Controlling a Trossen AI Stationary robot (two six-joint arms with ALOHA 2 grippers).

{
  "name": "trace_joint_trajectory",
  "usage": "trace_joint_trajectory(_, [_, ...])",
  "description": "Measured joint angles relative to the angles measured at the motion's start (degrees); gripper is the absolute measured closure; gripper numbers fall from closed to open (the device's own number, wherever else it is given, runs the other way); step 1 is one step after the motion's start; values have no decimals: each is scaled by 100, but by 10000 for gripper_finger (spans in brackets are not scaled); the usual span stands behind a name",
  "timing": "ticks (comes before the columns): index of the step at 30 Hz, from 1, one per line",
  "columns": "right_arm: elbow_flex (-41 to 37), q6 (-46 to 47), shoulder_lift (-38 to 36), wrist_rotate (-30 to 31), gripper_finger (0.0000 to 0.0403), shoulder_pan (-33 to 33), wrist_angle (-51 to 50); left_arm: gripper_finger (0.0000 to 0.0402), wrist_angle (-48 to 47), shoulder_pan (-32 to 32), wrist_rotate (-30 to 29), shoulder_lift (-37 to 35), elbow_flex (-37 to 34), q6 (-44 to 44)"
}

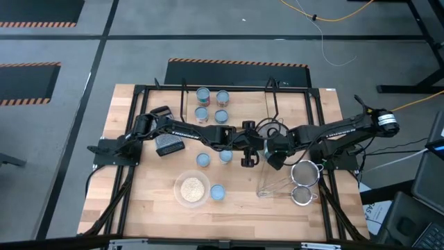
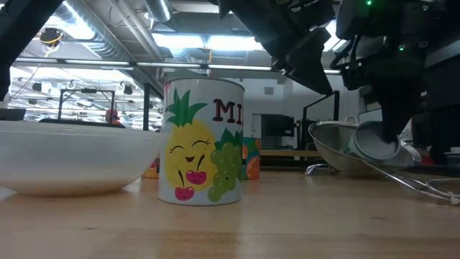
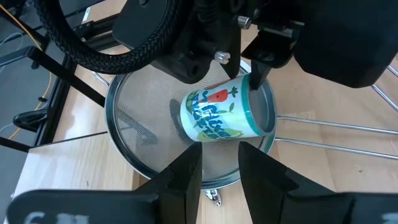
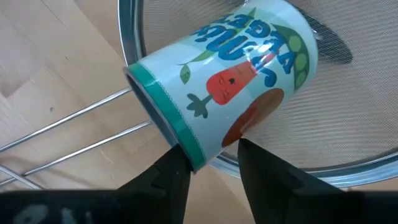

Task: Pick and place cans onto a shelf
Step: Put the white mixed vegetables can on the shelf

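A can (image 4: 236, 68) with a carrot-and-pea label lies on its side in a wire strainer (image 3: 130, 130) at mid table. Its teal rim faces up and outward. My right gripper (image 4: 214, 158) points down onto it, open, one finger on either side of the rim's lowest stretch. My left gripper (image 3: 221, 171) hangs beside it, open and with nothing in it. Several cans (image 1: 211, 104) stand on end at the far middle, by the shelf's black wire frame (image 1: 272, 104). Three more cans (image 1: 202, 160) stand nearer. My right gripper comes from above onto the can's teal rim (image 4: 189, 152). One finger (image 3: 257, 74) stands at the can's end and the other (image 4: 261, 174) is on its label side. A gap shows between them. I cannot tell whether either one touches the can, which rests on the mesh.
A clear bowl of pale grains (image 1: 192, 189) stands near the front edge, with a can (image 1: 217, 192) beside it. Two more strainers (image 1: 305, 173) lie at the right. The strainer's long wire handle (image 1: 267, 184) runs toward the near edge. A dark ribbed object (image 1: 168, 144) lies at the left.
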Motion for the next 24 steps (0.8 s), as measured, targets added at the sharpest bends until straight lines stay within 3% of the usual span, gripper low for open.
trace_joint_trajectory(9, [0,130,0,0,278,0,1,304,2,0,-1,0,0,-2])
trace_joint_trajectory(17, [0,7,-2,50,387,0,-3,304,1,0,-1,0,0,-2])
trace_joint_trajectory(24, [0,0,-2,15,388,4,4,304,2,0,-1,0,0,-2])
